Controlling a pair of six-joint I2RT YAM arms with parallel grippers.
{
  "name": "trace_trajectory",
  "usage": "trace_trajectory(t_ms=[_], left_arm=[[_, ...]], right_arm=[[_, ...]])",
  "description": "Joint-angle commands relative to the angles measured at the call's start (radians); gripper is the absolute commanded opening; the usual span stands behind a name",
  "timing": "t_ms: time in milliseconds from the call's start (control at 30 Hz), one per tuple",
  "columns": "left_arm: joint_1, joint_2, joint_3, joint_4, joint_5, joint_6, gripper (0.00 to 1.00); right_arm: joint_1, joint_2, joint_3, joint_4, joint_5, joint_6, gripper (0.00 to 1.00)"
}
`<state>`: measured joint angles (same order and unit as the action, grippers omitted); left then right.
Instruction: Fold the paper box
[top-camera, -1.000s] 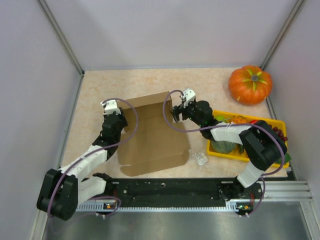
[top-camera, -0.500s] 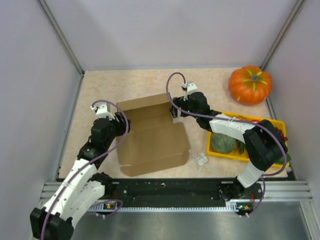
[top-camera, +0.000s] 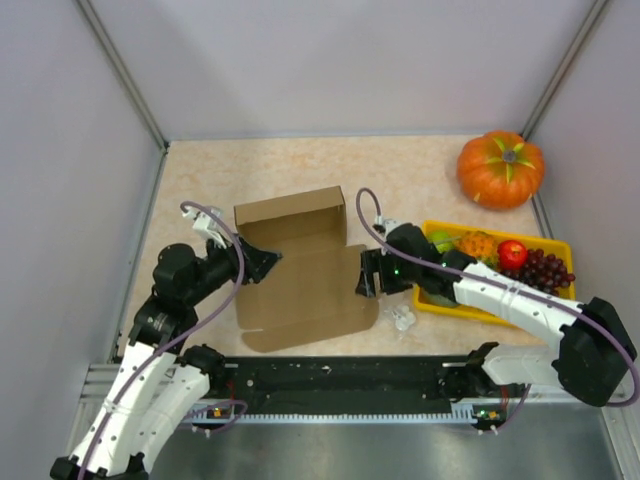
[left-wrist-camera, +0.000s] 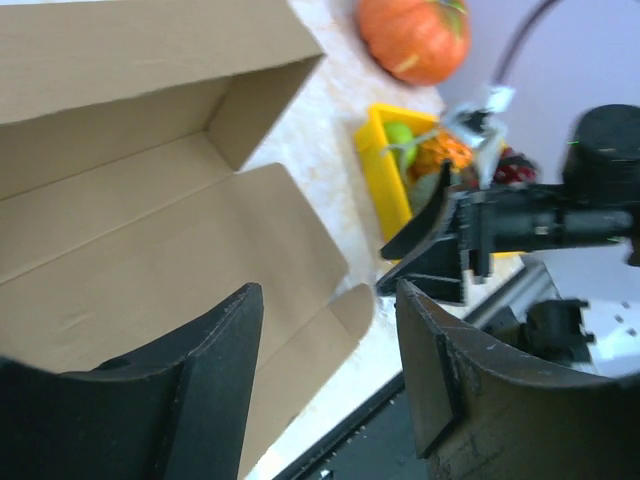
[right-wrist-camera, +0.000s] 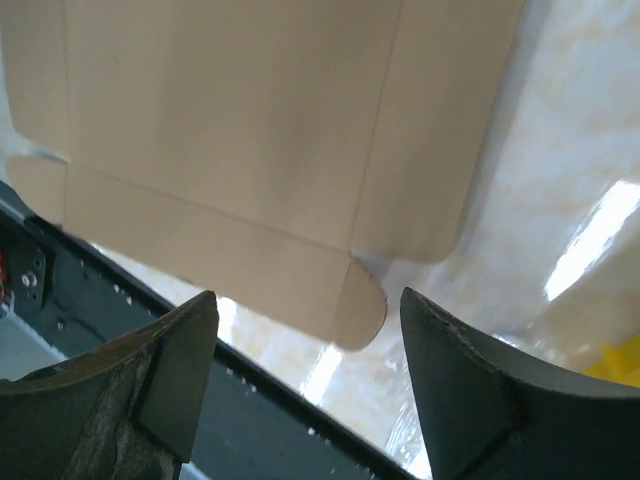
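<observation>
Black fingers of the left gripper (top-camera: 262, 265) stand wide apart with nothing between them, poised over the 9 o'clock edge of the paper box (top-camera: 300, 285). The right gripper (top-camera: 365, 272) is wide too and empty, at the box's 3 o'clock edge. Its wrist view looks down on a flat panel and several rounded flaps. The brown cardboard box lies in the middle of the desk (top-camera: 250, 165). Its 12 o'clock end is folded up into a back wall and 2 short side walls, and its 6 o'clock part lies flat. At 3 o'clock from the box sits a yellow tray (top-camera: 560, 243) holding a red apple (top-camera: 512, 252) and grapes (top-camera: 545, 268). An orange pumpkin (top-camera: 500, 170) stands at 2 o'clock.
</observation>
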<state>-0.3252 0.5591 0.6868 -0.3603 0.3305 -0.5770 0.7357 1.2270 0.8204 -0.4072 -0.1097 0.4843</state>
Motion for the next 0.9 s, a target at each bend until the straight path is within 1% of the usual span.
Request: trace_trajectory(t_ms=[0, 33, 67, 167, 200, 233, 267, 300, 333, 367, 400, 433, 533, 567, 600, 633, 667, 700, 733, 800, 867], left_arm=[[0.0, -0.01, -0.001, 0.09, 0.214, 0.029, 0.59], [-0.005, 0.016, -0.01, 0.086, 0.216, 0.043, 0.54], [-0.012, 0.031, -0.018, 0.064, 0.208, 0.055, 0.52], [-0.106, 0.091, -0.029, 0.027, 0.158, 0.107, 0.51], [-0.186, 0.1, -0.032, 0.029, 0.101, 0.118, 0.52], [-0.227, 0.116, -0.033, 0.027, 0.076, 0.132, 0.52], [-0.26, 0.125, -0.038, 0.029, 0.058, 0.141, 0.52], [-0.322, 0.139, -0.039, 0.024, 0.03, 0.146, 0.52], [-0.352, 0.142, -0.041, 0.017, -0.038, 0.16, 0.51], [-0.385, 0.139, -0.05, 0.015, -0.08, 0.17, 0.51], [-0.453, 0.128, -0.056, 0.02, -0.12, 0.184, 0.52], [-0.487, 0.122, -0.065, 0.027, -0.189, 0.215, 0.54], [-0.609, 0.137, -0.099, 0.055, -0.261, 0.273, 0.61], [-0.676, 0.154, -0.108, 0.061, -0.293, 0.291, 0.65], [-0.714, 0.2, -0.109, 0.075, -0.321, 0.305, 0.66], [-0.754, 0.231, -0.107, 0.08, -0.367, 0.34, 0.67], [-0.796, 0.264, -0.09, 0.081, -0.431, 0.36, 0.7], [-0.875, 0.332, -0.078, 0.08, -0.468, 0.383, 0.7], [-0.911, 0.366, -0.063, 0.07, -0.502, 0.422, 0.72], [-0.98, 0.424, -0.018, 0.067, -0.589, 0.463, 0.73], [-1.003, 0.49, 0.023, 0.061, -0.622, 0.509, 0.74]], right_arm=[[0.057, -0.008, -0.092, -0.042, -0.01, 0.155, 0.69], [0.057, -0.006, -0.104, -0.012, -0.007, 0.18, 0.67], [0.057, -0.004, -0.124, 0.005, 0.001, 0.181, 0.64], [0.057, 0.026, -0.132, 0.036, 0.034, 0.175, 0.63], [0.057, 0.035, -0.129, 0.038, 0.042, 0.177, 0.63], [0.057, 0.055, -0.127, 0.038, 0.045, 0.18, 0.62], [0.057, 0.066, -0.13, 0.066, 0.022, 0.181, 0.59], [0.056, 0.077, -0.133, 0.08, 0.006, 0.185, 0.56], [0.057, 0.095, -0.139, 0.091, -0.005, 0.203, 0.53], [0.057, 0.103, -0.142, 0.1, -0.033, 0.209, 0.41], [0.057, 0.104, -0.147, 0.12, -0.045, 0.218, 0.38], [0.057, 0.091, -0.161, 0.126, -0.048, 0.243, 0.36], [0.057, 0.056, -0.173, 0.131, -0.033, 0.275, 0.24], [0.056, 0.036, -0.165, 0.13, -0.03, 0.28, 0.11], [0.053, 0.025, -0.158, 0.124, -0.031, 0.284, 0.04], [0.05, 0.017, -0.138, 0.108, -0.041, 0.293, 0.0], [0.038, 0.003, -0.127, 0.104, -0.071, 0.298, 0.0], [0.03, -0.004, -0.118, 0.099, -0.088, 0.3, 0.0], [0.019, -0.006, -0.097, 0.081, -0.1, 0.298, 0.0], [-0.008, -0.014, -0.073, 0.059, -0.152, 0.29, 0.0], [-0.027, -0.026, -0.06, 0.056, -0.204, 0.281, 0.0]])
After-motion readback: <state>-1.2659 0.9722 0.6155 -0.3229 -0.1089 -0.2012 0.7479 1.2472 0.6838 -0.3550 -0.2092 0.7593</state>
